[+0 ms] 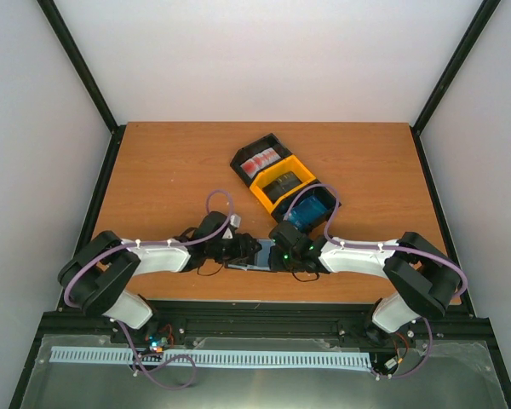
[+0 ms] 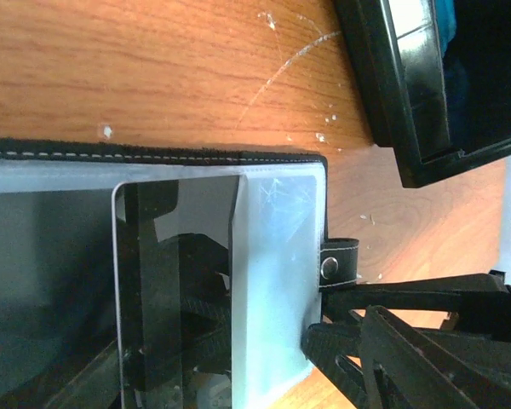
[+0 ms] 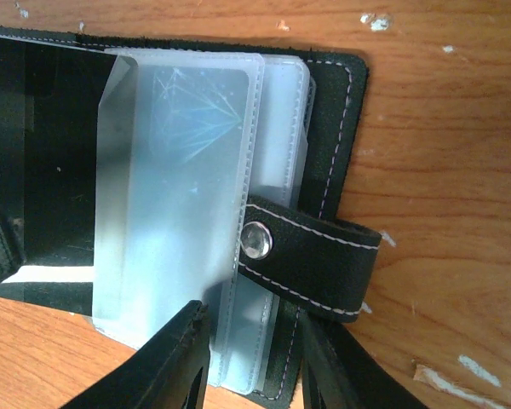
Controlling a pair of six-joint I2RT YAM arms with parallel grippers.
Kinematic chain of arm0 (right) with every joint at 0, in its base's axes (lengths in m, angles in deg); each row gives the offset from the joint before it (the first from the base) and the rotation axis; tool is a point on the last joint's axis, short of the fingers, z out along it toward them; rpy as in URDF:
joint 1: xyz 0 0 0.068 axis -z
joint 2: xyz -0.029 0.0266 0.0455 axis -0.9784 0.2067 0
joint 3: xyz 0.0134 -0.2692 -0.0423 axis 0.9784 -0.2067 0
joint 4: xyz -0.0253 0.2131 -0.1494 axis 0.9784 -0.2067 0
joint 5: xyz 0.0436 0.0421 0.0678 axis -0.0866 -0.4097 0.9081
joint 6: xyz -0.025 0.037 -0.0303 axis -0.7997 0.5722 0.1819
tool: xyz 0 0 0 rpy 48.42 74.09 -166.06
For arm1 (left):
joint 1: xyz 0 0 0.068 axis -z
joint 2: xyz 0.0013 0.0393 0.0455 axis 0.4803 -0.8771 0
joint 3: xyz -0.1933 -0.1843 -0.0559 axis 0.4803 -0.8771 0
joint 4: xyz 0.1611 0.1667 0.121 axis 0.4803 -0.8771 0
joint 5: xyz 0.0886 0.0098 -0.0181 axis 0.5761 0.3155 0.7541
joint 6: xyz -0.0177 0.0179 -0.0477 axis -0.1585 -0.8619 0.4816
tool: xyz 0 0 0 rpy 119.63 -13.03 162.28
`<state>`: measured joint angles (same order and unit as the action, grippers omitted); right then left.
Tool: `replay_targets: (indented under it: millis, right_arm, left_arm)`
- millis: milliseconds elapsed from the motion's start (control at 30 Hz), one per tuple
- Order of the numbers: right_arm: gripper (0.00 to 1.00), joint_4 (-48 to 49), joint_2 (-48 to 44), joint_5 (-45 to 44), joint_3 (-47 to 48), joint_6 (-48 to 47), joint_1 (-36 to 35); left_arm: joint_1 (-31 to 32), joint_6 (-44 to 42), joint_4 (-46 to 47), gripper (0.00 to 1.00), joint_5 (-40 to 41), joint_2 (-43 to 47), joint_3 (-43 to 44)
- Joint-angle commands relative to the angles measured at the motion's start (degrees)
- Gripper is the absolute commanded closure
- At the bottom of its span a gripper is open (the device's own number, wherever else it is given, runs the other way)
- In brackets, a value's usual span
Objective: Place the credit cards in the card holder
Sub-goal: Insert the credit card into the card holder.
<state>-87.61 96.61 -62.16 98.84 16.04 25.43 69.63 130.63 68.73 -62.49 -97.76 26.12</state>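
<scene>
Card holder: I see the flat black stitched wallet point(image 3: 324, 128) lying open between both arms, at the table's near edge.
Cards: one dark card point(image 2: 179, 281) sits part-way in its clear pocket; blue ones point(image 1: 310, 210) wait in the bin beyond.
Left gripper point(image 1: 238, 249): jaws apart, empty.
Right gripper point(image 3: 251, 362): part open around the wallet's pocket edge.
Progress: I judge it early.

Black-yellow-black bins point(image 1: 283, 181) joined, diag on wood table point(image 1: 170, 162).

place: lab test cell — white walls point(image 1: 272, 60) | black frame point(image 1: 77, 60) | wooden table point(image 1: 170, 162)
</scene>
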Motion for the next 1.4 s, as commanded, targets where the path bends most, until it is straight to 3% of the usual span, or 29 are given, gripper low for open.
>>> replay_targets:
  millis: [0,167,467,667,767,833,1167,1367]
  right_arm:
    - [0.68,-1.29,2.43,-0.15,-0.51,0.50,-0.40]
    - [0.68,-1.20,2.43,0.02,-0.44,0.51,-0.44]
    - [0.68,-0.72,2.76,0.05,-0.64,0.61,-0.44]
    - [0.68,-0.50,2.96,0.37,-0.46,0.38,-0.44]
    - [0.68,-0.59,2.87,0.37,-0.38,0.16,-0.44]
    - [0.68,-0.58,2.81,0.45,-0.30,0.17,-0.44]
    - [0.69,-0.41,2.78,0.46,-0.34,0.08,-0.44]
    - [0.69,-0.32,2.87,0.44,-0.44,0.08,-0.44]
  left_arm:
    - [0.16,-3.00,-12.62,0.33,5.42,-2.11,1.16]
    - [0.61,-3.47,-12.92,0.33,4.28,-2.57,0.89]
    - [0.88,-4.65,-18.78,0.30,10.95,-1.80,4.02]
    - [0.91,-4.58,-18.41,0.35,11.53,-1.49,3.99]
    - [0.85,-4.59,-17.49,0.49,10.57,-1.22,3.36]
    - [0.91,-4.57,-17.42,0.52,10.36,-1.24,2.99]
    - [1.24,-8.02,-9.14,0.51,0.75,-2.04,0.57]
    - [1.21,-8.12,-9.08,0.49,-0.63,-1.28,0.73]
